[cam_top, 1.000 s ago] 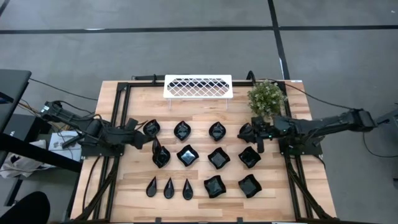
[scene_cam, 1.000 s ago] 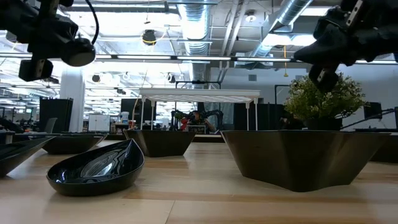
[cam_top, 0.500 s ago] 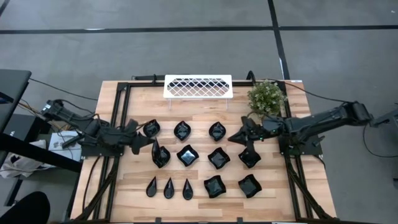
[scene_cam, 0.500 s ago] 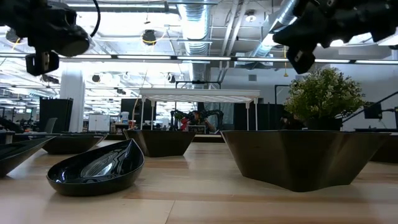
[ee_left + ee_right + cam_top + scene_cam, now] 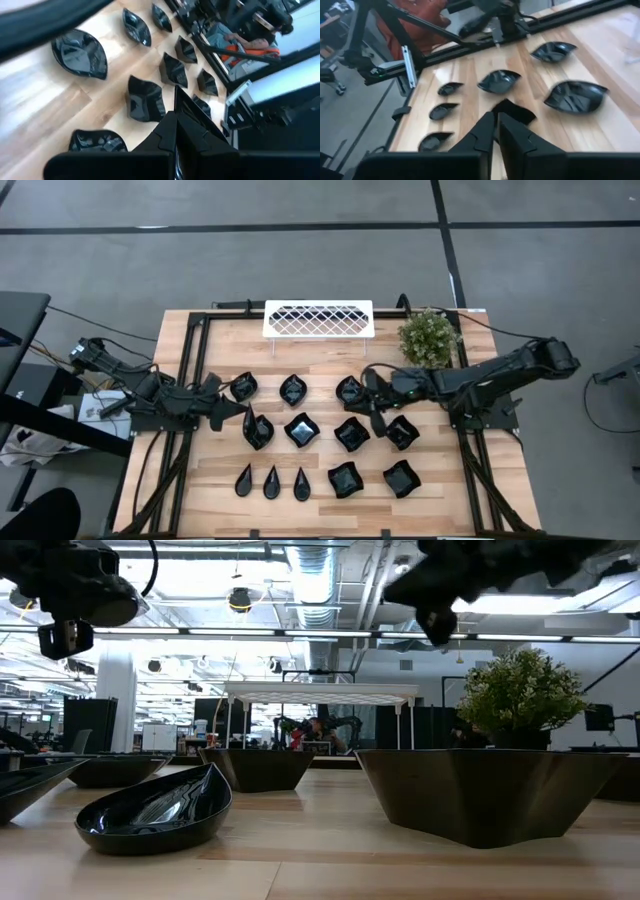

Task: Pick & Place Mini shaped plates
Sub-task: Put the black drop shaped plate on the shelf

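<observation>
Several mini shaped plates, glossy black, lie in rows on the wooden table: leaf shapes at the far row, square ones nearer, teardrops at the near left. Most rest on their undersides. My left gripper hangs shut above the left end of the rows and shows high in the low view. My right gripper hovers barely open over the plates right of centre, pointing toward the table's left, well above them. Nothing is between its fingers.
A white lattice rack stands at the far edge, and a small green plant at the far right. Black frame rails run along both sides of the table. My right arm covers part of the far row.
My right gripper has travelled from the table's right side toward its left, out over the plates, and has risen a little. The plates have not moved.
</observation>
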Robot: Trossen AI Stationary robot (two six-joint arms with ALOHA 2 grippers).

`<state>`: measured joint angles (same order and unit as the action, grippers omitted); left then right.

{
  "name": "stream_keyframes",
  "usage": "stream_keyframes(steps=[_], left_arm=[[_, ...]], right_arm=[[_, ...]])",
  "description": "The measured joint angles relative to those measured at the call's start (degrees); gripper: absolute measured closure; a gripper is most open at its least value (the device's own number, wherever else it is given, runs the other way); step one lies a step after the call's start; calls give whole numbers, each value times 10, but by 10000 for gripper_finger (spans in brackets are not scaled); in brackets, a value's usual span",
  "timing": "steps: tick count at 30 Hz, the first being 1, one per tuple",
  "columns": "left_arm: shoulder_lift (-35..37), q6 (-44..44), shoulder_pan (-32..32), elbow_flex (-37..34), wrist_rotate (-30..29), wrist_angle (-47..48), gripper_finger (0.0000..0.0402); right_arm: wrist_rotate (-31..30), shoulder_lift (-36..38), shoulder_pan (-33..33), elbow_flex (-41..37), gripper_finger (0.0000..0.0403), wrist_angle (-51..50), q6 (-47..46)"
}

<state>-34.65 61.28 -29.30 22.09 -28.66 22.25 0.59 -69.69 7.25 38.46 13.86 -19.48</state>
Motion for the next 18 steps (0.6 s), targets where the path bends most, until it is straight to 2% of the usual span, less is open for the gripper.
stream_keyframes(steps=[4, 9, 18], left_arm=[[0, -10, 0, 0, -51, 2, 398], [0, -26, 0, 0, -85, 4, 398], [0, -46, 0, 0, -99, 4, 398]], right_arm=[[1, -52, 7, 56, 357, -1, 6], [-6, -120, 5, 127, 341, 0, 11], [-5, -259, -24, 275, 339, -2, 10]])
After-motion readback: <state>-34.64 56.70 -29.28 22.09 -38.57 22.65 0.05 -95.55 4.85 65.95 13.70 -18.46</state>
